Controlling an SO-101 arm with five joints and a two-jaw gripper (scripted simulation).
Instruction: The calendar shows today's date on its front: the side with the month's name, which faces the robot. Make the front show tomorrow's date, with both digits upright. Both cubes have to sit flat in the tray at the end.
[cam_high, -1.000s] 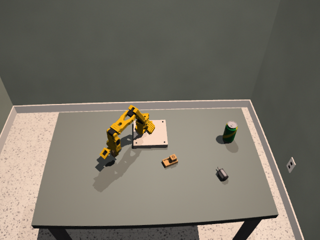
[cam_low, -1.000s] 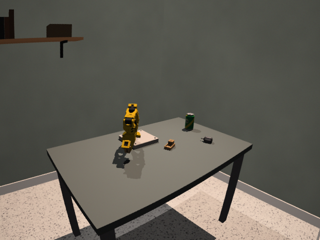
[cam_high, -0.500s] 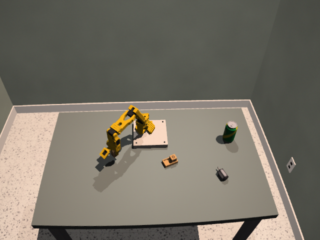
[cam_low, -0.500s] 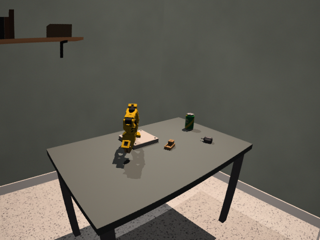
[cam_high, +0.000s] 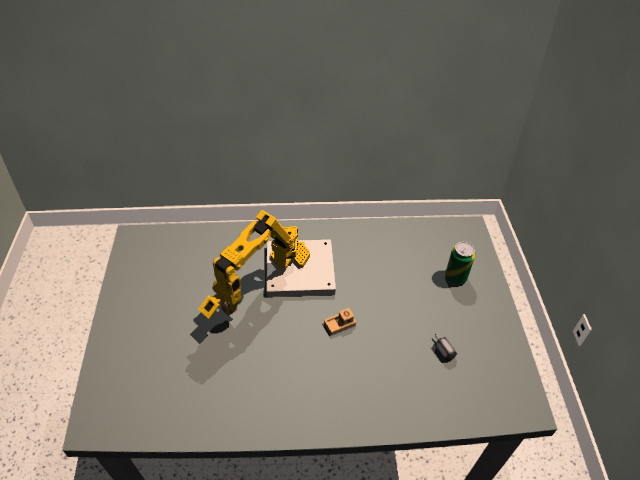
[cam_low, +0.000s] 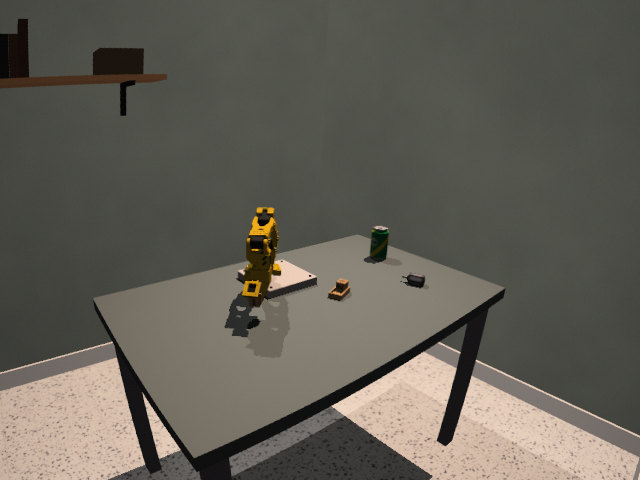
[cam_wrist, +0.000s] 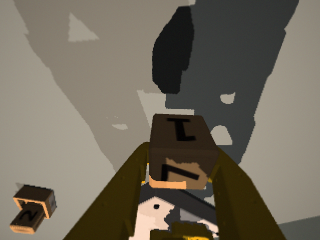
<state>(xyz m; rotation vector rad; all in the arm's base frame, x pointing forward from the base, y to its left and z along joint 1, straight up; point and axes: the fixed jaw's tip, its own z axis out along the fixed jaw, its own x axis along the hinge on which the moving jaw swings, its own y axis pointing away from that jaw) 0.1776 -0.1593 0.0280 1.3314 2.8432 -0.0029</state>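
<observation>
My gripper (cam_wrist: 182, 170) is shut on a wooden date cube (cam_wrist: 182, 150) and holds it above the table, left of the arm's base. In the wrist view the cube's far face shows a 1 and its near face a 7. In the top view the gripper (cam_high: 224, 308) hangs just over its own shadow, and the cube is mostly hidden by the fingers. The calendar tray (cam_high: 339, 321) lies on the table in front of the base plate, with the other cube (cam_high: 345, 313) sitting in it, showing a 0. The tray also shows at the wrist view's lower left (cam_wrist: 32, 207).
A white base plate (cam_high: 300, 268) carries the arm. A green can (cam_high: 460, 264) stands at the right rear. A small dark plug-like object (cam_high: 444, 349) lies at the right front. A wall shelf (cam_low: 77, 77) hangs far off.
</observation>
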